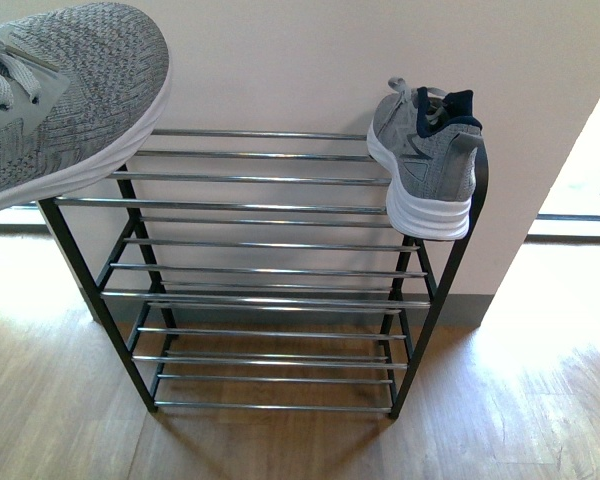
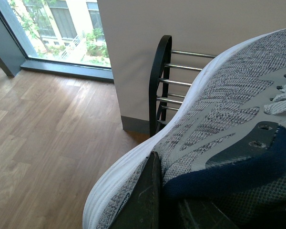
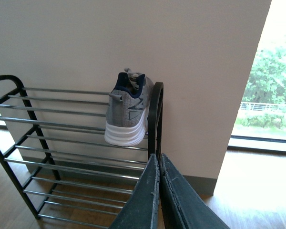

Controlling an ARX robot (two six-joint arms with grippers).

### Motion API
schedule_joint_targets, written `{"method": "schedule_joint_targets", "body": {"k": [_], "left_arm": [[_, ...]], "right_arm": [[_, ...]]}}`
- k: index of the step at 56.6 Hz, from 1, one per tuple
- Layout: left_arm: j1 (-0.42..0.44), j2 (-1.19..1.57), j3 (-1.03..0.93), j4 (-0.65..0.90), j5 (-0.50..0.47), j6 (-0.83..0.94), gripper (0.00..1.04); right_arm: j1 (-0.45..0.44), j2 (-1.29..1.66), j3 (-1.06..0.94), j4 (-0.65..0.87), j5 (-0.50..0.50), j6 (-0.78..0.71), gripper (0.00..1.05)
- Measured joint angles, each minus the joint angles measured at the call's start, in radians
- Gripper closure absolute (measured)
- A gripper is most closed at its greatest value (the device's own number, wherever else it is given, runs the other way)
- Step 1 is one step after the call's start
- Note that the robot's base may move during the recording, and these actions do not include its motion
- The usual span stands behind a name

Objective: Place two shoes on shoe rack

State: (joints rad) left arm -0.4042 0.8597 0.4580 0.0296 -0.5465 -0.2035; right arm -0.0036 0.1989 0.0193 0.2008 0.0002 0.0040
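L gripper (image 2: 164,191): clamped on heel collar of grey knit sneaker (image 1: 60,90), white sole, above rack (image 1: 260,205) left end. R gripper (image 3: 158,162): fingers pressed together, empty. 2nd sneaker (image 1: 425,160): top tier, right end.

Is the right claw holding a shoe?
No, the right claw is shut with nothing between its fingers, and the nearby sneaker rests on the rack's top tier.
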Motion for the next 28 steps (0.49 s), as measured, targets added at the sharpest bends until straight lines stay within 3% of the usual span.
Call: {"method": "schedule_joint_targets", "body": {"k": [8, 15, 28], "left_arm": [[0.0, 0.0, 0.0, 0.0, 0.0, 0.0, 1.03], [0.0, 0.0, 0.0, 0.0, 0.0, 0.0, 1.03], [0.0, 0.0, 0.0, 0.0, 0.0, 0.0, 1.03]], "right_arm": [[0.0, -0.034, 0.0, -0.034, 0.0, 0.0, 1.03], [0.0, -0.169, 0.0, -0.19, 0.0, 0.0, 1.03], [0.0, -0.192, 0.0, -0.198, 0.0, 0.0, 1.03]]}}
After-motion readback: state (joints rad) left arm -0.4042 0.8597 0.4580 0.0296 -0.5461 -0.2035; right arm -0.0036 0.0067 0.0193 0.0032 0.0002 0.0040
